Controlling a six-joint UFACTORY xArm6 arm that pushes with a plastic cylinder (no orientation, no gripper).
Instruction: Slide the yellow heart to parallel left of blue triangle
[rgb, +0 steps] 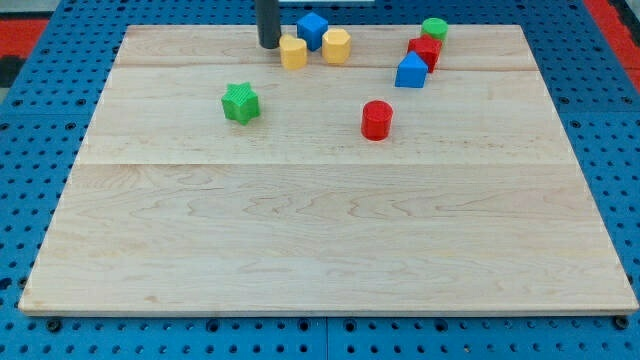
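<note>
The yellow heart lies near the view's top, left of centre. My tip stands just left of it, touching or nearly touching its left side. The blue triangle lies further to the view's right and slightly lower, well apart from the heart. A yellow pentagon-like block sits between the heart and the triangle, right next to the heart.
A blue cube sits just above the two yellow blocks. A red block touches the blue triangle's upper right, with a green round block above it. A red cylinder and a green star lie lower down.
</note>
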